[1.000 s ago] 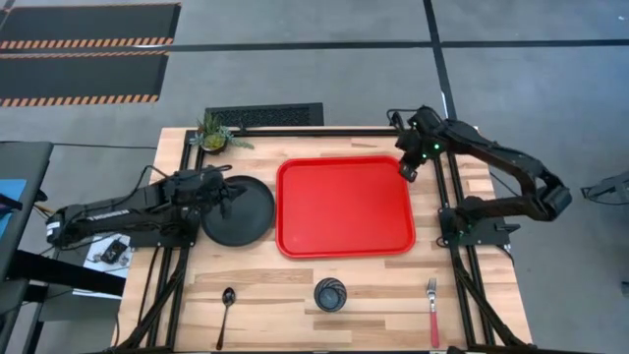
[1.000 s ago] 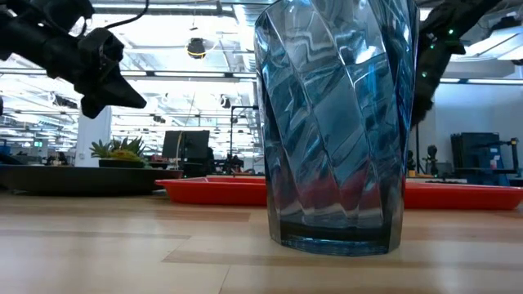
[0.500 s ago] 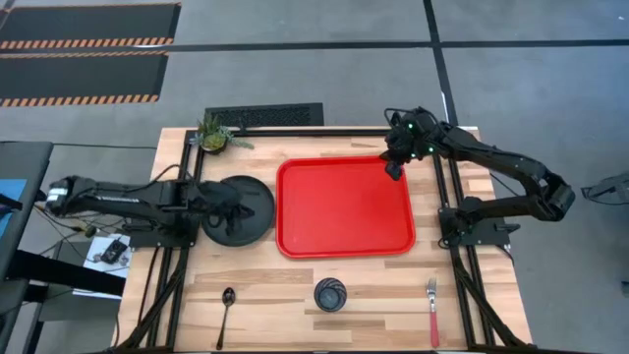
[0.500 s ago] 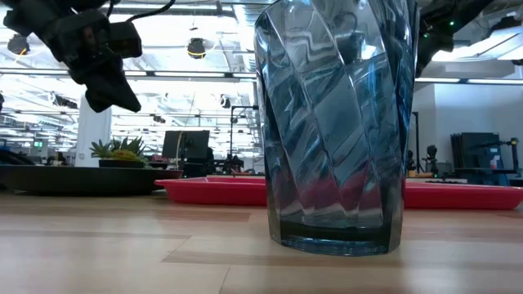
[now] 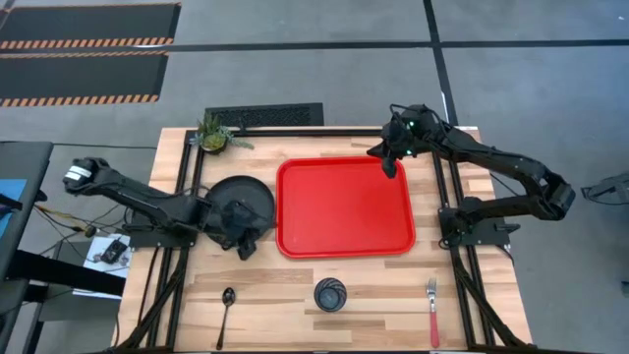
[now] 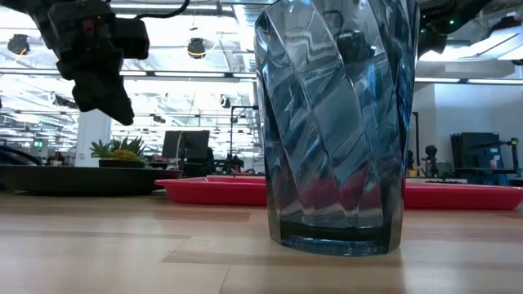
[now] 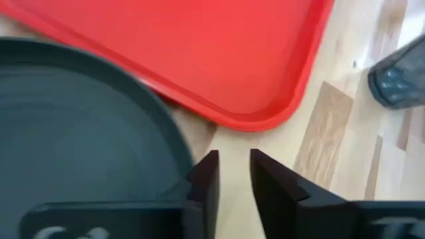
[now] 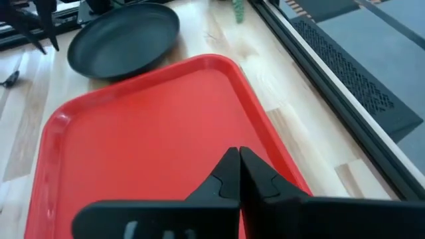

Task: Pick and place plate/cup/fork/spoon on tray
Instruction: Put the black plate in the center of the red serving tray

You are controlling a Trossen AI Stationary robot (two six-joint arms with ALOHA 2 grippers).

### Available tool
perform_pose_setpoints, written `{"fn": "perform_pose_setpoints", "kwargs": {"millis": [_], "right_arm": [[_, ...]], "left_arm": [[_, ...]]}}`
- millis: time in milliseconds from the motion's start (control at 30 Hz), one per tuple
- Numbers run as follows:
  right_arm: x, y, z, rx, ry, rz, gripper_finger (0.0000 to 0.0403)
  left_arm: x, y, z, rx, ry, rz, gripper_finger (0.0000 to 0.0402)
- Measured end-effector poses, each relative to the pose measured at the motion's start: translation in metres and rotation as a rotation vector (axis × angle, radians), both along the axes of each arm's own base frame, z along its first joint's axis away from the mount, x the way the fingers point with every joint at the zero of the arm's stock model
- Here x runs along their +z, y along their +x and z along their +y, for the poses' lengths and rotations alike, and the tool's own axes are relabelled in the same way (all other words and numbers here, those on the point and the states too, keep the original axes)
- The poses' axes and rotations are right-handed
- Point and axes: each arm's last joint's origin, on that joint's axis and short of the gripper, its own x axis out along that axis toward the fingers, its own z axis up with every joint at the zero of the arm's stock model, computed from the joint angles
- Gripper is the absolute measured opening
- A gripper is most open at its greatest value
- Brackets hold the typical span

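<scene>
High view: left gripper (image 5: 246, 239) down at the near right rim of the plate (image 5: 231, 200), fingers a narrow gap apart, nothing pinched between them. Left wrist view: both dark fingers (image 7: 207, 180) just past the plate (image 7: 80, 126) edge, over bare tabletop (image 7: 332, 139) beside the rounded corner of the tray (image 7: 219, 53), with the cup (image 7: 398, 79) farther off. Plate flat on the tabletop (image 5: 285, 280), just left of the tray (image 5: 344, 206), close beside it. Right gripper (image 5: 390, 160) raised over the far right corner of the tray, fingers pressed together on nothing; same seen in the right wrist view, right gripper (image 8: 238, 174) above the tray (image 8: 146, 133) with the plate (image 8: 123, 40) beyond. Along the near edge of the tabletop, well apart from one another: spoon (image 5: 227, 305) at left, cup (image 5: 329, 294) upright in the middle, fork (image 5: 431, 312) at right. Small potted plant (image 5: 213, 133) at the far left corner. Low view: cup (image 6: 335, 122) close up, tray (image 6: 458, 194) and plate (image 6: 73, 178) low behind it, left gripper (image 6: 102, 77) above the plate.
</scene>
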Motion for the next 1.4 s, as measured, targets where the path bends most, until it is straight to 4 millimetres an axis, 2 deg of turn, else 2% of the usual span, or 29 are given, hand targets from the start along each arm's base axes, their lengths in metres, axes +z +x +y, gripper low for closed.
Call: {"fn": "perform_pose_setpoints", "kwargs": {"millis": [133,300,533,767,867,1000,1133,1233,1400], "right_arm": [[0.000,0.000,0.000,0.021,-0.030,0.007,0.0010],[0.000,0.000,0.000,0.042,-0.061,0.014,0.0011],[0.000,-0.001,-0.001,0.047,-0.079,0.019,0.0010],[0.000,-0.002,-0.003,0.037,-0.080,0.020,0.0012],[0.000,-0.003,-0.004,0.033,-0.080,0.020,0.0011],[0.000,-0.003,-0.004,0.030,-0.081,0.019,0.0010],[0.000,-0.003,-0.004,0.027,-0.076,0.018,0.0011],[0.000,-0.003,-0.004,0.012,-0.054,0.012,0.0010],[0.003,-0.004,-0.001,-0.044,-0.011,0.000,0.0010]], "left_arm": [[-0.004,0.017,-0.011,-0.018,0.076,0.071,0.0124],[-0.013,0.033,-0.017,0.073,0.178,0.213,0.0173],[-0.039,0.044,-0.023,0.135,0.162,0.375,0.0196],[-0.058,0.043,-0.022,0.165,0.193,0.475,0.0168],[-0.063,0.044,-0.023,0.140,0.198,0.500,0.0136],[-0.063,0.043,-0.023,0.075,0.206,0.527,0.0075],[-0.048,0.033,-0.020,0.034,0.235,0.565,0.0012],[-0.026,0.023,-0.016,0.032,0.212,0.518,0.0009],[0.017,0.004,-0.004,0.035,0.167,0.327,0.0002]]}}
